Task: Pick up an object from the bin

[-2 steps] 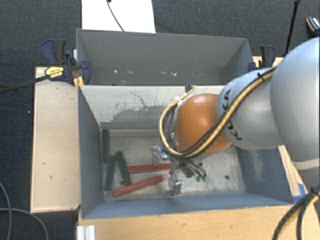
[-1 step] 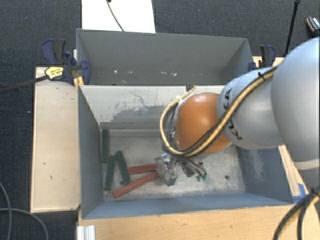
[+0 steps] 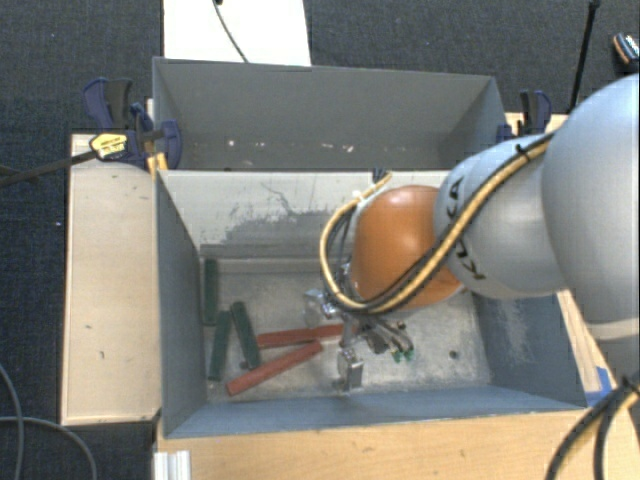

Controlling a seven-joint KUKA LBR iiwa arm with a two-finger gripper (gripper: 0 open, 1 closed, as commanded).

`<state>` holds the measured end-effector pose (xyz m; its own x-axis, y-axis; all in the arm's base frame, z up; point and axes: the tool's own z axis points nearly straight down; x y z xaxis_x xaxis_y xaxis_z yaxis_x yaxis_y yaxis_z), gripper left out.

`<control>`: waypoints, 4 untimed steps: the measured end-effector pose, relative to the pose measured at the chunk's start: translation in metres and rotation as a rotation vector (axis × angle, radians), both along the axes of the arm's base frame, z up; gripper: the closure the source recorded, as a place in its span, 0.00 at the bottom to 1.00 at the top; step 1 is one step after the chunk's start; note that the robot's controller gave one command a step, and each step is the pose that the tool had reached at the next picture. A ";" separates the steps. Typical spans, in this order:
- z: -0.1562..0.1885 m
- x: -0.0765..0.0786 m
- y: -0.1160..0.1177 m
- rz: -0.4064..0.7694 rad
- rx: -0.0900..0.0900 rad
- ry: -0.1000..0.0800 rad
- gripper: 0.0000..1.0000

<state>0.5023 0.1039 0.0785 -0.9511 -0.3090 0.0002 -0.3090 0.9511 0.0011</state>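
Down near the front of the grey metal bin [image 3: 185,268], the claw [image 3: 349,370] hung low over the floor, close to the front wall and about midway along it. Whether it was spread or pressed together could not be told, since the wrist and its fittings hid most of it from above. Nothing could be seen gripped in it.

The arm [image 3: 560,218] came in from the right, with its orange cover [image 3: 395,243] bulging over the middle of the bin and black and yellow cables [image 3: 333,258] looped around the cover's left side.

Two red sticks lay just left of the claw. The lower red stick [image 3: 275,370] slanted from the front left up toward the claw, and its right end was just beside the claw; contact could not be judged. The upper red stick [image 3: 288,339] lay almost level behind it, its right end passing under the wrist.

Further left were three dark green sticks. One [image 3: 210,290] stood along the left wall, a second [image 3: 245,335] lay tilted beside the red sticks' left ends, and a third [image 3: 217,353] lay near the wall, in front of the first.
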 end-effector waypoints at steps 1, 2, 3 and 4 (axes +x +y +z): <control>0.038 -0.004 0.006 -0.235 0.002 -0.005 0.00; -0.009 0.009 0.039 -0.124 0.000 0.001 0.00; -0.007 0.009 0.038 -0.128 0.000 -0.002 1.00; 0.130 -0.001 0.030 -0.117 0.002 -0.010 1.00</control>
